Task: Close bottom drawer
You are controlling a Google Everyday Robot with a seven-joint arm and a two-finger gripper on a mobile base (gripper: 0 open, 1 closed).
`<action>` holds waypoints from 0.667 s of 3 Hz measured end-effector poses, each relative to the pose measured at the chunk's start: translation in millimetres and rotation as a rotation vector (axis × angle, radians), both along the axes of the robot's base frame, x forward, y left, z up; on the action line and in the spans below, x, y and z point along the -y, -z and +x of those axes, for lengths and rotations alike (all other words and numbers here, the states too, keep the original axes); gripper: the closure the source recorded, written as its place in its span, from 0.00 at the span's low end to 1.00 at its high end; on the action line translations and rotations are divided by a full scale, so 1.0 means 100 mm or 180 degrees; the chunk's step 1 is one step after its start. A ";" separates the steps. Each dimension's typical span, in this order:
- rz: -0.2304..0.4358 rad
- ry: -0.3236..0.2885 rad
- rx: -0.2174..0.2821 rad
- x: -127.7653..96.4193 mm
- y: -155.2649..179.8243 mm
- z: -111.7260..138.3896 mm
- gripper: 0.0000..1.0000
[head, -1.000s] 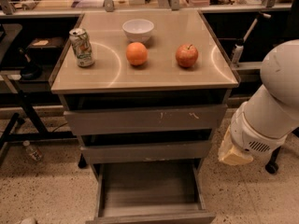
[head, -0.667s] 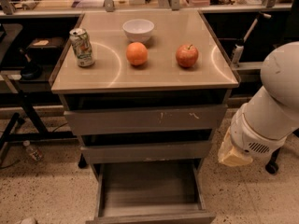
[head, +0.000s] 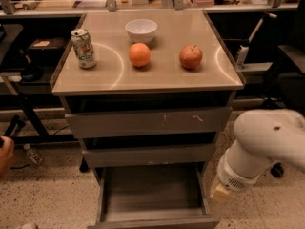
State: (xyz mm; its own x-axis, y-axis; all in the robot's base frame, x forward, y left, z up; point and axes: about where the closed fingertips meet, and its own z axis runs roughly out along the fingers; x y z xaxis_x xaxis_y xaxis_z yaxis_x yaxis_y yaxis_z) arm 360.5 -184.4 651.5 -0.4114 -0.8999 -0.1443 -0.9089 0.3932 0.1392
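The bottom drawer (head: 152, 194) of the grey-brown cabinet stands pulled far out and is empty, showing its wood-grain floor. Its flat front (head: 157, 222) lies at the frame's lower edge. The middle drawer (head: 147, 155) and the top drawer (head: 147, 122), which has white scratch marks, stick out slightly. My white arm (head: 259, 144) reaches down at the right of the cabinet, and its tan end (head: 220, 193) hangs just beside the open drawer's right wall. My gripper is in view, at the lower right.
On the cabinet top (head: 157, 78) stand a soda can (head: 83, 48), a white bowl (head: 141, 30), an orange (head: 139, 55) and a red apple (head: 190, 57). A water bottle (head: 32, 154) lies on the speckled floor at left. Dark shelving and desks stand behind.
My arm has dropped lower and moved left, bringing its tan end down beside the open bottom drawer's right wall. The drawers have not moved.
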 end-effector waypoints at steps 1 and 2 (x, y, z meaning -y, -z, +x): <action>0.0045 0.0162 -0.0195 -0.04 0.63 -0.04 1.00; 0.0046 0.0162 -0.0196 -0.04 0.64 -0.04 1.00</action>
State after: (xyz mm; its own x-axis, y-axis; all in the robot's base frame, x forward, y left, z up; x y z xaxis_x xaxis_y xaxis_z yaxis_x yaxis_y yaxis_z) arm 356.6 -180.5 588.0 -0.4650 -0.8757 -0.1300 -0.8773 0.4362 0.2001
